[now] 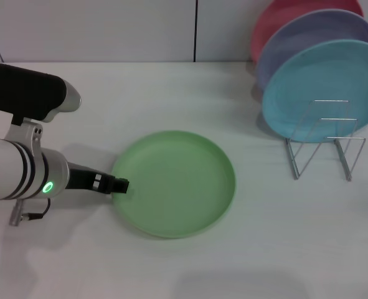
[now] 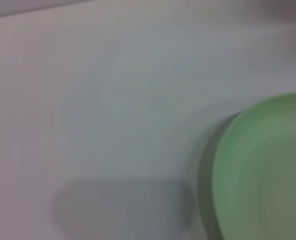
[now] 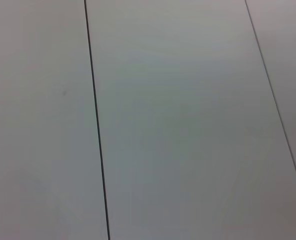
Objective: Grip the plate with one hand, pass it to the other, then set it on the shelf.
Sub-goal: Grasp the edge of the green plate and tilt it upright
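At the left edge of the desk [image 1: 190, 274], the left arm is seen reaching in low over the white surface, its white-and-silver cylinder marked with black bands and a lit green ring. The left gripper [image 1: 119, 185] is found at the left rim of the plate [image 1: 174, 182], its black tip touching or overlapping that rim. Whether its prongs are apart or clamped on the rim cannot be told from the head view, and they are not shown in the left wrist view.

The light-green plate is laid flat on the desk, near the middle and somewhat toward the front edge. In the left wrist view, part of the plate [image 2: 265, 170] is shown with its shadow cast on the desk beside it.

Toward the right back corner, the shelf [image 1: 325, 140] is stood on the desk, well apart from the green plate. Its front loops are bare. A light-blue plate [image 1: 314, 78] is held upright in it, with a lavender plate [image 1: 296, 37] behind and a pink plate [image 1: 268, 25] behind that.

The right gripper is not seen in any view; only pale panels with dark seams are shown in the right wrist view.
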### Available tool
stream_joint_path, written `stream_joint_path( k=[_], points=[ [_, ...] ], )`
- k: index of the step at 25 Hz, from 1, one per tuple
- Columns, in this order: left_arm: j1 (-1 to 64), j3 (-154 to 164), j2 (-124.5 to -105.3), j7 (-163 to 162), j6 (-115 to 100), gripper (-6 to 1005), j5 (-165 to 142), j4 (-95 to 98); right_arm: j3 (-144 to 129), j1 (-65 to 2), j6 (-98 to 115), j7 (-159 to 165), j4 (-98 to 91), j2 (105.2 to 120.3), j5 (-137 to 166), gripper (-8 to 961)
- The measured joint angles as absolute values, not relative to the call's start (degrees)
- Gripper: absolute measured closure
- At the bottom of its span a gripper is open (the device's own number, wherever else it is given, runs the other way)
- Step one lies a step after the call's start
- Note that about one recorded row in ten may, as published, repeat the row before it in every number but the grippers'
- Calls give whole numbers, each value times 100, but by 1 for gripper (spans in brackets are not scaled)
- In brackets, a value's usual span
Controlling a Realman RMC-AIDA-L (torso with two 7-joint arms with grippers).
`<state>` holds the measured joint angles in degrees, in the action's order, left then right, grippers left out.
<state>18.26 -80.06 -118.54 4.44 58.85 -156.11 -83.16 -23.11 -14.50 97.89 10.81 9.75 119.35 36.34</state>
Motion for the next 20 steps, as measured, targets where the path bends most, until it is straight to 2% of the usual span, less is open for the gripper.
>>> stream_joint_path(
  k=[20],
  points=[
    [2007, -7918, -11860, 373, 5898, 187, -15571, -7974, -2312, -1432, 9790, 1081, 993, 11935, 3641, 112]
  ],
)
